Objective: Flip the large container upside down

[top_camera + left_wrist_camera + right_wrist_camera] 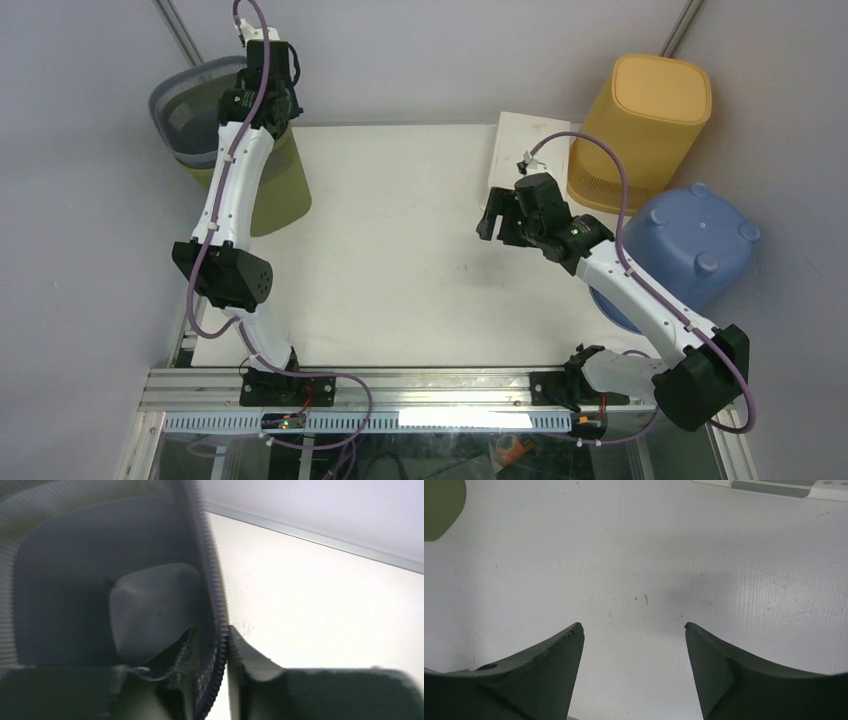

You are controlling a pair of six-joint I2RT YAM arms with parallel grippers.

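Note:
The large container (280, 190) is a tall olive-green ribbed bin with a dark inside. It stands mouth up at the table's far left corner. My left gripper (262, 70) reaches over its mouth and is shut on the rim. In the left wrist view the ridged rim (212, 590) runs between the two fingers of the left gripper (222, 645), one inside the wall and one outside, and the bin's grey floor (150, 615) shows below. My right gripper (490, 215) hovers open over the bare table right of the middle. Nothing lies between the jaws of the right gripper (634, 626). An olive edge of the container (441, 505) shows at top left there.
A yellow bin (650, 120) stands bottom up at the far right, with a white board (525, 150) beside it. A blue tub (690, 245) with round feet sits bottom up by the right arm. The white table (400, 250) spreads between the arms.

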